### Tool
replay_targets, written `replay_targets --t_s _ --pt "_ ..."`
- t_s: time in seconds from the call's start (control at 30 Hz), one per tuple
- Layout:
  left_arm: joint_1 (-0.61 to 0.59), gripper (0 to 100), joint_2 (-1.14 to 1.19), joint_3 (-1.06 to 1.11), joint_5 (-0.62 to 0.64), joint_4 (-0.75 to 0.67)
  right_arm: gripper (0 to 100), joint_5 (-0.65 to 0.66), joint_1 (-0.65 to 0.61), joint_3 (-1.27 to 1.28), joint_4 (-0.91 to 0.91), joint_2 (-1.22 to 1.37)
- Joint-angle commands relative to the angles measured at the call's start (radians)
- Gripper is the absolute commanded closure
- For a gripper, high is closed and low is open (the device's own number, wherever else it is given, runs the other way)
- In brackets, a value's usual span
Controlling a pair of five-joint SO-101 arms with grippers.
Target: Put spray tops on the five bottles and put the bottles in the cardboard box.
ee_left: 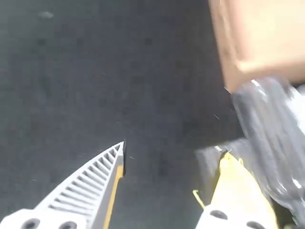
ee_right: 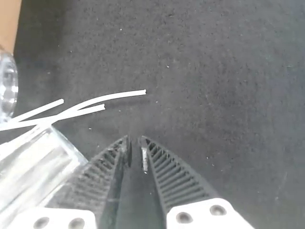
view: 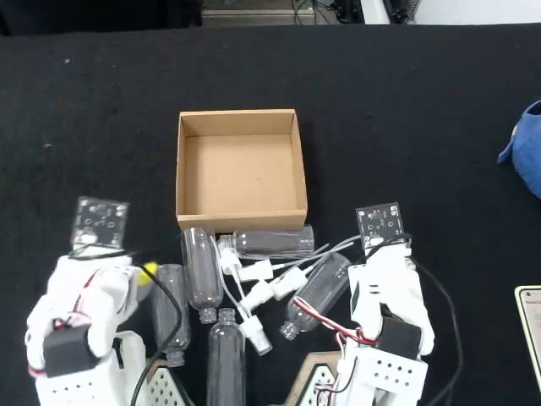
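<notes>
Black surface [view: 406, 127] all round, and the cardboard box [view: 241, 218] stands on it, top open. Five clear bottles [view: 201, 271] lie on their sides just off the box wall that faces the arms, all outside it (necks bare), with white spray tops [view: 254, 272] loose among them. The left end effector [ee_left: 174, 151] is half open by that wall's left corner, gripping nothing. The right end effector [ee_right: 135, 139] is pinched together off the right corner, nothing between its tips.
</notes>
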Motion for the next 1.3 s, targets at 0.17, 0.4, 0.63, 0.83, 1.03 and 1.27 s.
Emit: replay_targets --t_s 0.17,0.4,0.63,0.83,1.03,1.27 --pt "0.211 81 0.427 -0.156 0.106 0.011 98.6 0.006 0.012 -0.002 0.009 -0.094" --pt "0.269 81 0.68 -0.15 0.18 -0.064 98.6 0.014 0.012 -0.002 0.023 -0.094" --pt "0.268 81 0.806 -0.147 0.183 -0.146 98.6 0.014 0.012 -0.002 0.021 -0.094" --pt "0.099 82 0.813 -0.139 0.176 -0.201 98.6 0.014 0.012 -0.002 0.021 -0.094" --pt "-0.199 82 0.813 -0.076 0.186 -0.413 98.6 0.014 0.012 -0.002 0.021 -0.094" --pt "-0.421 81 0.824 -0.137 0.342 -0.42 98.6 0.014 0.012 -0.002 0.021 -0.094"
